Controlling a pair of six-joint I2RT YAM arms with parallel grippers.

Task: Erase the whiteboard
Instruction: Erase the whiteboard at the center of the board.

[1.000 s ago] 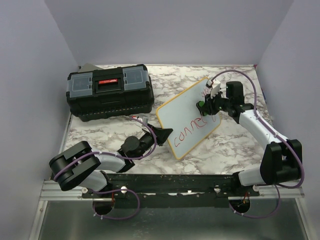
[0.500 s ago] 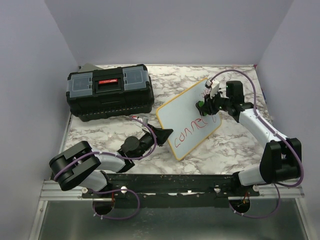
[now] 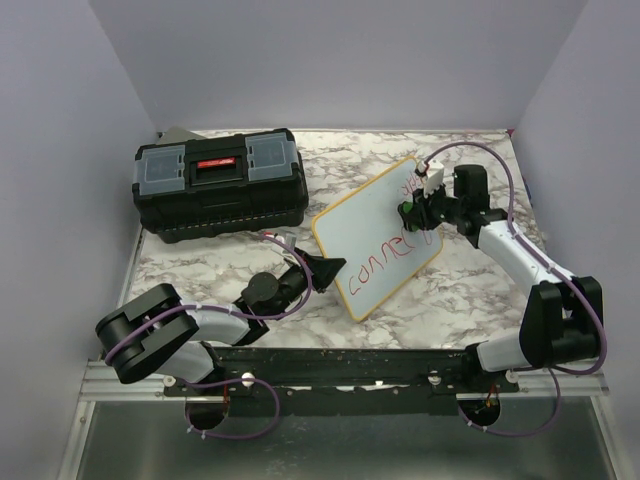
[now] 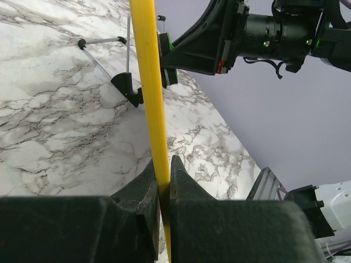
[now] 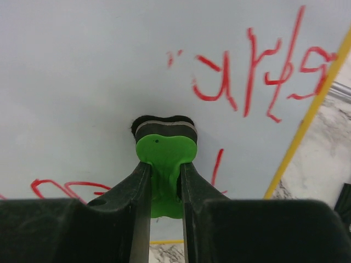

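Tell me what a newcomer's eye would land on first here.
The whiteboard, propped up at mid-table with red handwriting across it, catches the eye first. The right gripper presses a green eraser against its face beside the upper writing, while the left gripper pinches its yellow frame at the near edge. A black toolbox sits at the far left.

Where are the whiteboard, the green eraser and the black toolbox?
whiteboard [image 3: 362, 228]: top view, bare white face.
green eraser [image 5: 163, 153]: right wrist view, green handle.
black toolbox [image 3: 220, 170]: top view, middle of lid.
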